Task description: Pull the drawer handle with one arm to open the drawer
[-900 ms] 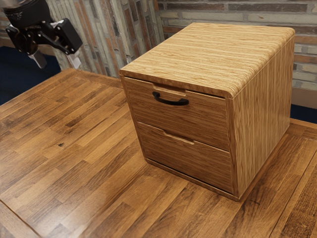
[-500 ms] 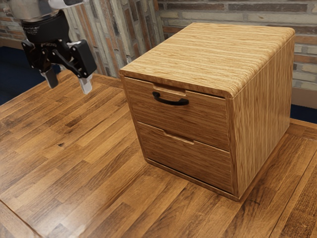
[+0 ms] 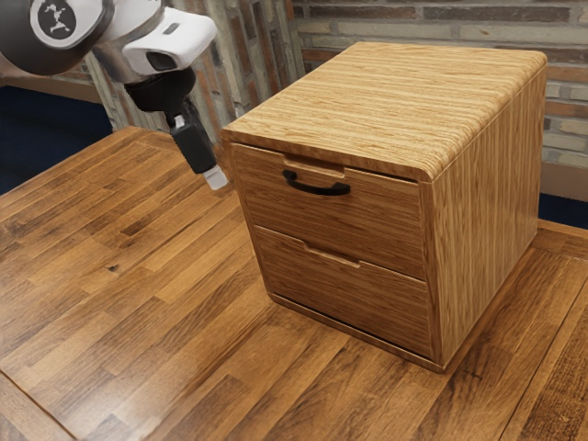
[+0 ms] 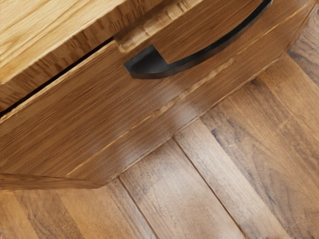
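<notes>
A light wooden cabinet [image 3: 395, 101] with two drawers stands on the table. The top drawer [image 3: 367, 225] carries a black curved handle [image 3: 316, 187] and sits flush with the cabinet front. My gripper [image 3: 214, 176] hangs just off the cabinet's front corner, toward the exterior view's left of the handle and at about its height. It is seen edge-on, open, with nothing in it. In the wrist view the handle [image 4: 199, 50] lies close ahead of my hand, on the drawer front [image 4: 99, 119].
The lower drawer [image 3: 354, 289] has no black handle, just a notch at its top edge. The wooden table [image 3: 119, 303] spreads out in front of the cabinet. A brick wall [image 3: 248, 46] runs behind.
My arm has swung down and toward the exterior view's right, from the far upper left to the cabinet's front corner. The hand has turned edge-on. The drawer has not moved.
</notes>
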### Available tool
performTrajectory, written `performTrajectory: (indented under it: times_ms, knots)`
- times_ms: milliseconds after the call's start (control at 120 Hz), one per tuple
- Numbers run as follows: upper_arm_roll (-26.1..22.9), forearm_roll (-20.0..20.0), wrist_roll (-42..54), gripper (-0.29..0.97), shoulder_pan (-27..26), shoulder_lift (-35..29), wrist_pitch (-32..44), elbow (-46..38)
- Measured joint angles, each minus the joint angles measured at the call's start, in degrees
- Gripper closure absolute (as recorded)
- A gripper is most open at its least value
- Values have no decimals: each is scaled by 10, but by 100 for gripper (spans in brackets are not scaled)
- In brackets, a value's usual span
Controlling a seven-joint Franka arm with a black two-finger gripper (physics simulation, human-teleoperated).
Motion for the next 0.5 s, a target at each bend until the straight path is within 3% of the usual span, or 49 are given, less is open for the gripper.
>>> performTrajectory:
  times_ms: [125, 300, 358, 392, 433, 500]
  knots:
    - [-12, -9, 106, 1, 0, -37, 98, -87]
    - [-50, 7, 224, 2, -24, -20, 198, -102]
    - [-51, 19, 255, -15, -21, -7, 227, -102]
    - [-52, 29, 272, -13, -20, -2, 242, -102]
    - [-54, 40, 291, -1, -17, -8, 255, -105]
    - [-73, 52, 318, 2, -10, -59, 264, -121]
